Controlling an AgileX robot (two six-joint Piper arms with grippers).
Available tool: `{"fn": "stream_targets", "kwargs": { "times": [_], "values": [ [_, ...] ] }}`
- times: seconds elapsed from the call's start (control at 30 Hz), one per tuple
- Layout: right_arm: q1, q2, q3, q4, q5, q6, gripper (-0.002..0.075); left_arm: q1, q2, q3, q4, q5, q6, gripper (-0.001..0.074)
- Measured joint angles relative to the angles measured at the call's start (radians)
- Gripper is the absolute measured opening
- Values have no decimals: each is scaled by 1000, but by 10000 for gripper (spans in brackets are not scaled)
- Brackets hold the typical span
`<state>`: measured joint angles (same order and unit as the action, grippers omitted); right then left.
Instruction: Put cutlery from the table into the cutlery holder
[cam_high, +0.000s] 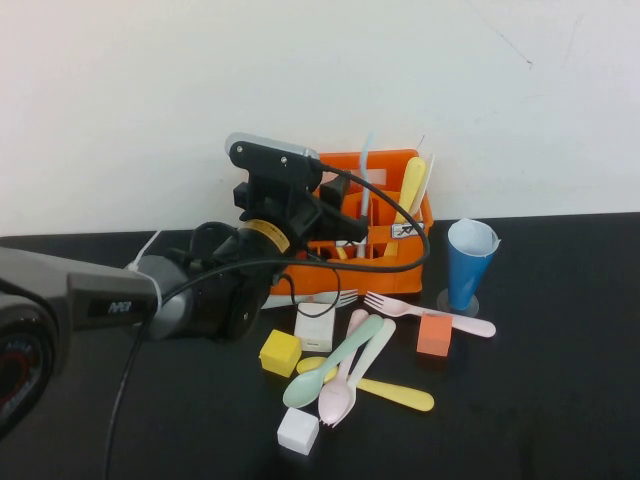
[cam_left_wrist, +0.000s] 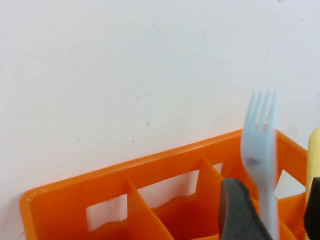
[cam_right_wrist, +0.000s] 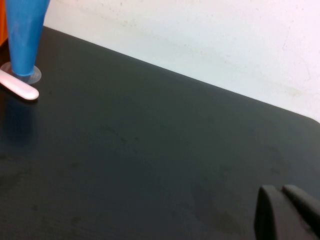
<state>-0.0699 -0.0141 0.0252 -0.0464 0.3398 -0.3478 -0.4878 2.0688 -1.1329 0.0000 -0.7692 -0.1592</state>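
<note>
Left pincer and light blue fork cut off at the frame edge; right pincer likewise.

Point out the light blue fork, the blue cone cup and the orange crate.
light blue fork (cam_left_wrist: 260, 145), left wrist view, neck below the tines.
blue cone cup (cam_high: 467, 268), high view, its side wall.
orange crate (cam_left_wrist: 165, 162), left wrist view, back rim.

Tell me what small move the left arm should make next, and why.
Probably back away: the left gripper is open around the light blue fork, which is upright in the cutlery holder. The right gripper is parked over the table, fingers together.
</note>
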Motion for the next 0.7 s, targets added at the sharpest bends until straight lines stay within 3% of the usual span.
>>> {"fn": "stream_targets", "kwargs": {
  "times": [0.2, 0.37, 0.43, 0.7],
  "values": [
    [0, 0, 0, 0, 0, 0, -3, 2, -71, 2, 50, 51, -4, 255],
    [0, 0, 0, 0, 0, 0, -3, 2, -285, 60, 71, 181, -4, 70],
    [0, 0, 0, 0, 0, 0, -3, 2, -381, 95, 93, 244, -4, 29],
    [0, 0, 0, 0, 0, 0, -3, 2, -664, 298, 283, 478, -119, 1]
  ]
}}
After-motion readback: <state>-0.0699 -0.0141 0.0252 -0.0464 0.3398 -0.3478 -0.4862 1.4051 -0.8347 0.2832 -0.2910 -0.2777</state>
